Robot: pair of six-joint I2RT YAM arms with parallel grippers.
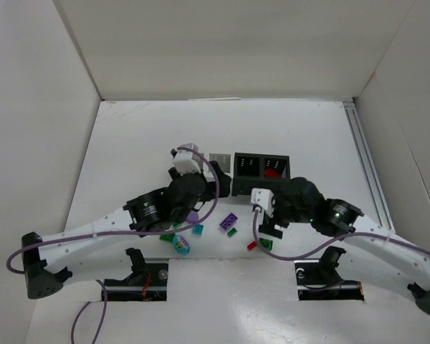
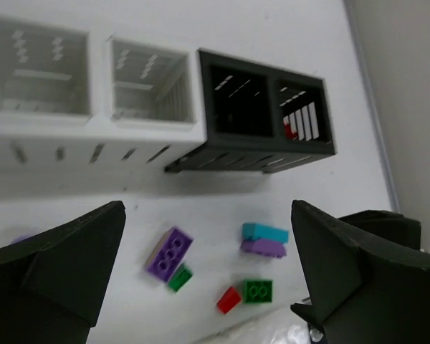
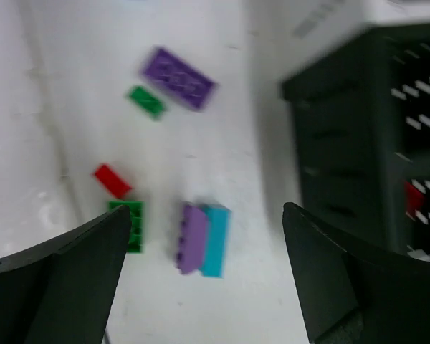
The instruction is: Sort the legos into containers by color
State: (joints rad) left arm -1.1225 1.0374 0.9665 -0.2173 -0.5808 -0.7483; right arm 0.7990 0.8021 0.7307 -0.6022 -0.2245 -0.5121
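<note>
Reaching in from the near corners, the left arm (image 1: 107,229) and the right arm (image 1: 376,240) bend toward the middle of the white surface (image 1: 308,136), wrists meeting over the scattered legos (image 1: 228,221). Both sets of jaws are spread wide with nothing gripped.

The left arm's jaws hang in front of the white container (image 2: 93,93) and the black container (image 2: 265,115) that stands against it. The right arm's jaws hover beside the black container.

Beneath them lies a purple-and-teal pair (image 3: 203,240), pressed side by side, with a green brick (image 3: 129,226) and a red piece (image 3: 112,180) near. A purple brick (image 3: 179,75) and a small green piece (image 3: 147,100) lie farther off. More pieces rest by the left wrist.

A red lego (image 2: 292,131) sits in the black container's right compartment.
</note>
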